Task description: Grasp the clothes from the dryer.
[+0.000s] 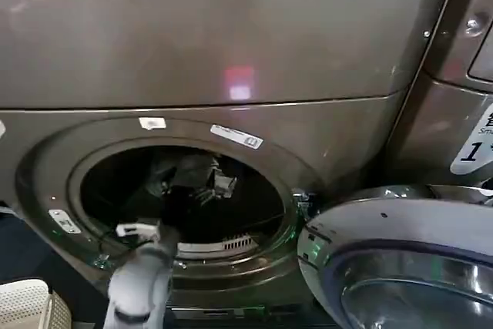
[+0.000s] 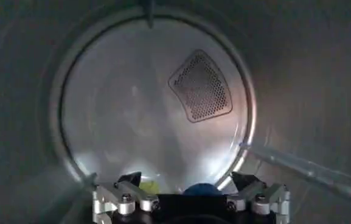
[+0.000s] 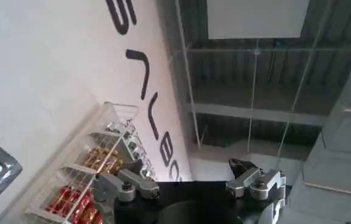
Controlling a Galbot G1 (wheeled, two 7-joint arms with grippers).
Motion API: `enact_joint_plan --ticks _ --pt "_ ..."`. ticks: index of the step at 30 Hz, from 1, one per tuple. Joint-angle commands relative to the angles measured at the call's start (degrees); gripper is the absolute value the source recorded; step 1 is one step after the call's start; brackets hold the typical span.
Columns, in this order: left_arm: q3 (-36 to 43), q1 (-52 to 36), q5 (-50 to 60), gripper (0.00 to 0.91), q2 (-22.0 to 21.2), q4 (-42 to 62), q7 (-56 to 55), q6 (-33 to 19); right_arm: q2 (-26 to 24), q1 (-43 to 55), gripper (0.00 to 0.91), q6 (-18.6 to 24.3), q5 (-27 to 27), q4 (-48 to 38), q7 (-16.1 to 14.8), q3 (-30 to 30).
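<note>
The dryer is a bronze-grey front loader whose round porthole stands open. My left arm reaches through the porthole, and my left gripper is inside the dark drum. In the left wrist view the left gripper is open and faces the drum's shiny back wall. Of the clothes, a yellow-green bit and a dark blue bit peek out just past the gripper's body, between its fingers; the rest is hidden. My right gripper is open, holds nothing and points up at a wall and ceiling.
The silver-rimmed glass door hangs open at the lower right. A cream perforated basket stands at the lower left. A like bronze machine panel with a white label is at the right. A perforated vent and a ridge are in the drum.
</note>
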Motion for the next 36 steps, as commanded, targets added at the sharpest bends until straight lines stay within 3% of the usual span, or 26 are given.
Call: enact_joint_plan --ticks 1,18,21,26,36 --pt "0.07 -13.68 0.9 0.907 -0.56 19.84 -0.29 -3.72 -0.16 -0.05 0.907 0.06 0.09 -0.1 -0.08 0.23" --pt "-3.92 -29.98 4.41 0.907 -3.47 46.59 2.09 -8.69 0.09 1.14 0.907 0.27 0.23 0.06 -0.18 -0.99" --pt "-2.05 -31.64 4.72 0.907 -2.88 48.84 7.13 -6.05 -0.15 1.13 0.907 0.3 0.23 -0.05 -0.15 -1.06" --pt "4.48 -35.8 14.15 0.907 -0.61 53.36 22.5 -2.42 -0.32 1.27 0.907 0.37 0.15 -0.13 -0.18 -1.45" --pt "18.28 -42.34 21.88 0.907 2.25 61.72 40.22 -6.51 -0.45 1.87 0.907 0.53 -0.01 -0.29 -0.15 -2.1"
